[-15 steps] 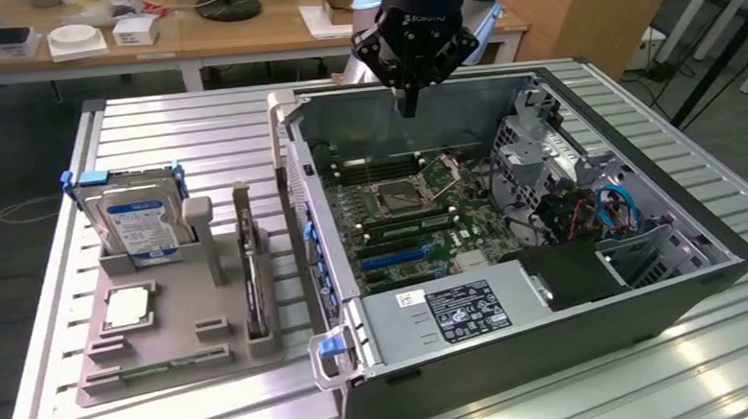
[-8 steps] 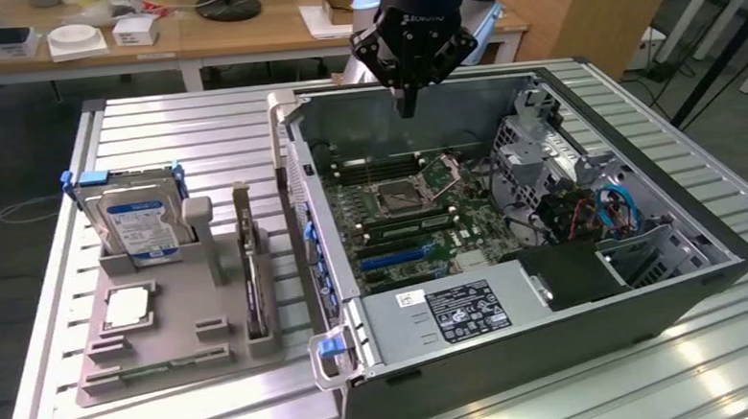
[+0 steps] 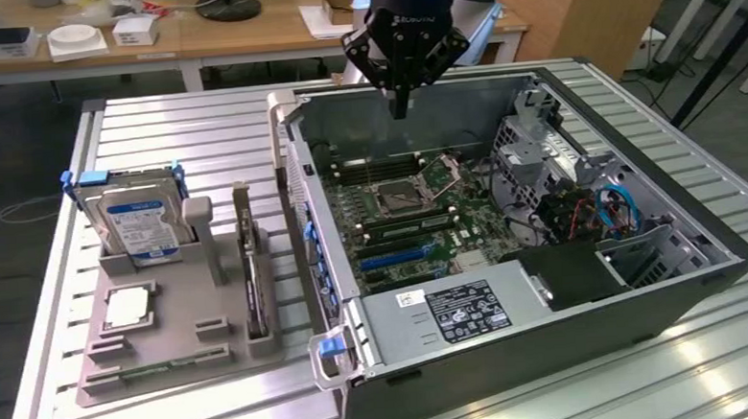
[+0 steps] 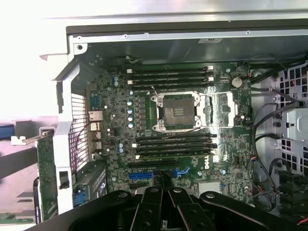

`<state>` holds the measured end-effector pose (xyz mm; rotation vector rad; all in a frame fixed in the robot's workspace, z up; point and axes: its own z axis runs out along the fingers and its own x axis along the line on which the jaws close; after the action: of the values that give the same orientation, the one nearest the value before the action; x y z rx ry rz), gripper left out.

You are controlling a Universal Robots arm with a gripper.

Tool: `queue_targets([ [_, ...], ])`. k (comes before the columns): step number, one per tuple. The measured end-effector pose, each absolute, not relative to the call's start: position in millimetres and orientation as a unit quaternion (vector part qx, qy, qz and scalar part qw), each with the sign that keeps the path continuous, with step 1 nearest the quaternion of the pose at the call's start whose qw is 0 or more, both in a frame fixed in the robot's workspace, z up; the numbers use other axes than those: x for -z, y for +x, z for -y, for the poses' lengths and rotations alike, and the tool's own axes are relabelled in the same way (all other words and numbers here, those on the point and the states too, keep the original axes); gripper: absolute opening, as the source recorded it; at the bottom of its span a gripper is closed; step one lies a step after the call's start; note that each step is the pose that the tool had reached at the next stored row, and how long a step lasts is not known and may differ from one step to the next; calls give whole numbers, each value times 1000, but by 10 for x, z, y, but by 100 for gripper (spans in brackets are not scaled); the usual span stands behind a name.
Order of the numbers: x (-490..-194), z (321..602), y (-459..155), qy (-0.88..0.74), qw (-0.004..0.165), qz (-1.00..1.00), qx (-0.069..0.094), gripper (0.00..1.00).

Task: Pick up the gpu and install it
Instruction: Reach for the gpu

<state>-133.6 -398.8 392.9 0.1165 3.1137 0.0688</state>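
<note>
The gpu (image 3: 250, 274) stands on edge in a slot of the grey holder tray (image 3: 164, 360), on the exterior view's left. Its long axis runs from the far side toward the camera, parallel to the computer case (image 3: 682, 222). The same tray holds an upright hard drive (image 3: 138, 227) and a flat processor chip (image 3: 126, 307). The case's raised side wall (image 3: 290, 195) stands between the card and the motherboard (image 3: 408, 229). The gripper (image 3: 399, 107) hangs above the open case, well apart from the card, with its fingers together and empty.
</note>
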Motion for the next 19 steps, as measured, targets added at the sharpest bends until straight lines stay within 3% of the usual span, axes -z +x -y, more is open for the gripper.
queue_targets([
  [19, -3911, 3988, -1552, 37, 13, -999, -22, 11],
])
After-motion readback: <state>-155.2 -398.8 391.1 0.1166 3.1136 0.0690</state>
